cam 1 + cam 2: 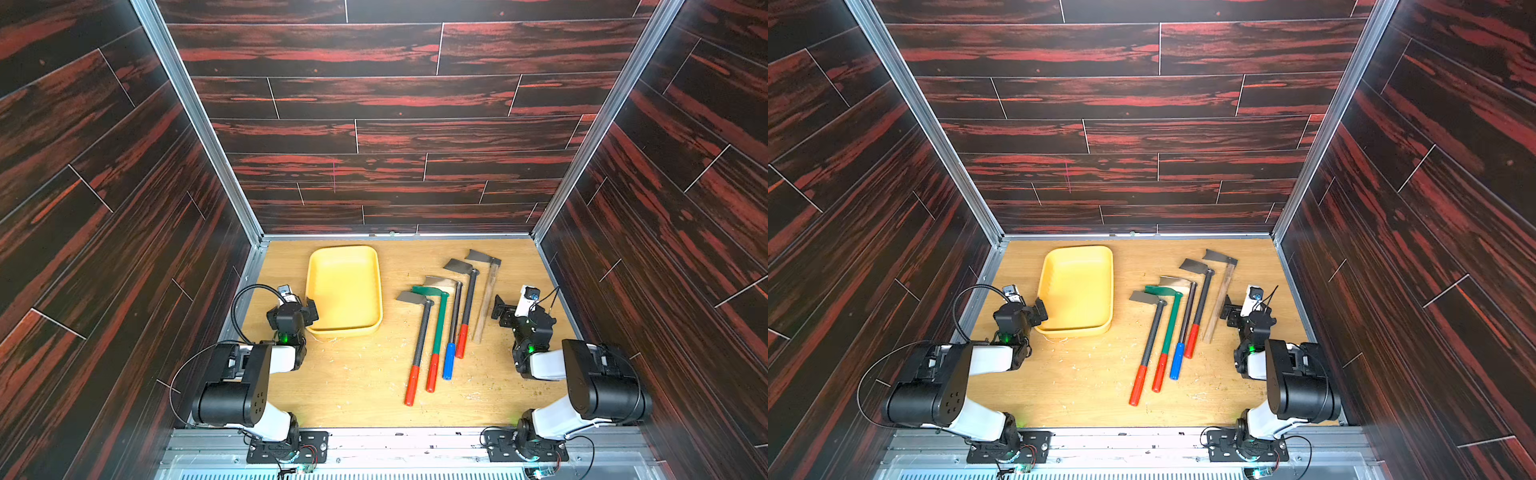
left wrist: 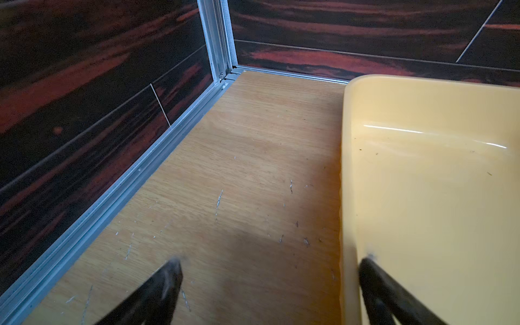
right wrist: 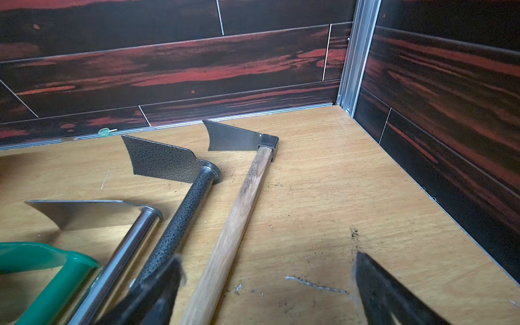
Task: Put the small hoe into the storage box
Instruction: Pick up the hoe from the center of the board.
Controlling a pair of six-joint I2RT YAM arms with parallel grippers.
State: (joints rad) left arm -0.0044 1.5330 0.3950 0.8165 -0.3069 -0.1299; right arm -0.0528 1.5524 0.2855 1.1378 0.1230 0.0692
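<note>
The storage box [image 1: 345, 250] [image 1: 1077, 250], a shallow yellow tray, sits empty at the back left of the wooden table. Several small hoes lie side by side to its right: one with a wooden handle [image 1: 484, 299] [image 3: 233, 230], a speckled dark one [image 1: 467, 307] [image 3: 180, 225], a chrome one with a blue grip [image 1: 453, 328], a green one [image 1: 438, 332] and a dark one with a red grip [image 1: 419, 345]. My left gripper [image 1: 311, 311] [image 2: 270, 261] is open, straddling the box's near-left rim [image 2: 347, 197]. My right gripper [image 1: 503, 309] [image 3: 268, 257] is open above the wooden handle's right side, holding nothing.
Dark red-streaked walls with aluminium rails [image 1: 399, 236] close in the table at the back and on both sides. Bare scratched tabletop [image 1: 357, 382] lies in front of the box and the hoes. Both arm bases [image 1: 286, 446] stand on the front rail.
</note>
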